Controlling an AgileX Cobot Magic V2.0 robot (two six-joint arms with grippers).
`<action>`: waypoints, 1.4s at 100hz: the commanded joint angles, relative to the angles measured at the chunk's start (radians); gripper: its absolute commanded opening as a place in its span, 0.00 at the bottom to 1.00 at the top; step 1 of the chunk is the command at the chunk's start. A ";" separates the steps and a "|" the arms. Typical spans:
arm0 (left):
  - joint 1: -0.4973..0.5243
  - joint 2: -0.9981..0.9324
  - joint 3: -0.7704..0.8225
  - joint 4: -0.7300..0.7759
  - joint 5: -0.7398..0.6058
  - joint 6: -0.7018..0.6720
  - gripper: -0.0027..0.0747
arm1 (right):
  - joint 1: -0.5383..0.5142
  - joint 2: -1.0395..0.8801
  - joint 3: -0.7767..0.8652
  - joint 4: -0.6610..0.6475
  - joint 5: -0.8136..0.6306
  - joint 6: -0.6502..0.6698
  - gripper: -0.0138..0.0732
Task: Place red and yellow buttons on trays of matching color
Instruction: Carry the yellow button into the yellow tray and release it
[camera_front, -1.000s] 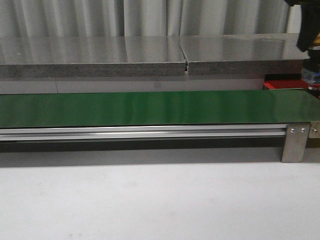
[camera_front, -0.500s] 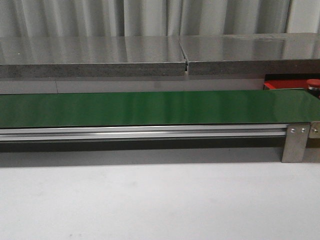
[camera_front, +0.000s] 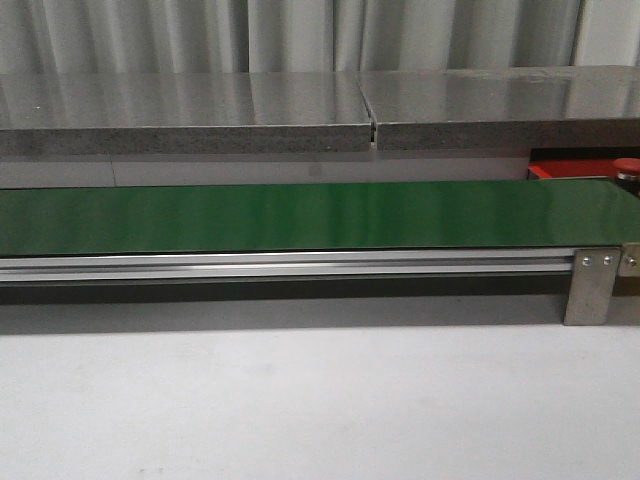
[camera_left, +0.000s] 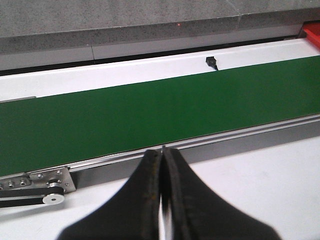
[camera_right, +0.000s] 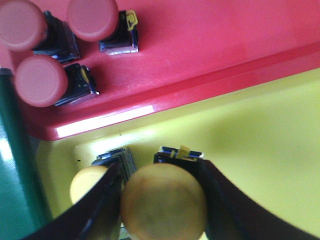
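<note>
Buttons first: from the front view I can barely see any, just one red button (camera_front: 626, 164) peeking in at the far right edge on a sliver of the red tray (camera_front: 560, 169), behind the green belt (camera_front: 300, 215). Belt has nothing on it, and neither of my arms shows up here.

Left wrist view: my left hand (camera_left: 161, 165) has its fingers pressed together with nothing between them, hanging over the white tabletop (camera_left: 260, 175) just in front of the belt. So that side looks idle.

Right wrist view is where the action is. My right hand (camera_right: 160, 200) is wrapped around a yellow button (camera_right: 163, 202), over the yellow tray (camera_right: 260, 150), with a second yellow button (camera_right: 87, 182) just beside it. Three red ones already sit on the red tray next door.

So I'd say I'm at the drop-off step for this yellow one. Can't tell if its base is touching the tray yet. Next move should be letting go cleanly and lifting off without nudging the neighbour.
</note>
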 joint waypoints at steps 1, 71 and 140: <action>-0.008 0.005 -0.024 -0.018 -0.065 -0.009 0.01 | -0.007 -0.019 -0.024 0.013 -0.040 -0.002 0.34; -0.008 0.005 -0.024 -0.018 -0.065 -0.009 0.01 | -0.007 0.114 -0.023 0.029 -0.038 -0.002 0.58; -0.008 0.005 -0.024 -0.018 -0.065 -0.009 0.01 | 0.058 -0.087 -0.023 0.006 -0.035 -0.015 0.69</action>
